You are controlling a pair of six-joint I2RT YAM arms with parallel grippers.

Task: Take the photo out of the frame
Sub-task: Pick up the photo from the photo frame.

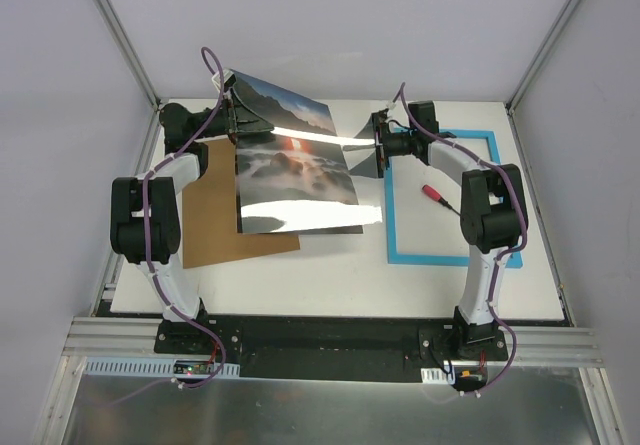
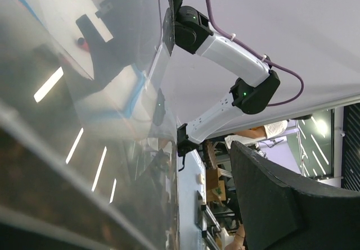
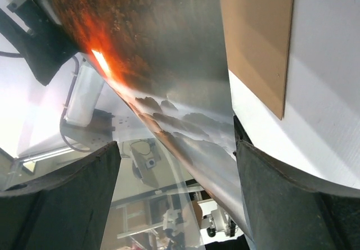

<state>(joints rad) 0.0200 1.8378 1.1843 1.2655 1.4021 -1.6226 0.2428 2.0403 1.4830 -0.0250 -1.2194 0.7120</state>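
We see the photo (image 1: 295, 170) out of the frame (image 1: 430, 257), which lies flat by the bench's (image 1: 330, 285) right edge. The print tilts over the bench's middle, its far left corner raised at the left gripper (image 1: 235, 115) (one finger shows, clear of the sheet, so jaws apart). The right gripper (image 1: 378, 150), fingers wide apart, straddles its right edge. A brown board (image 1: 215, 225) lies toward the left edge.
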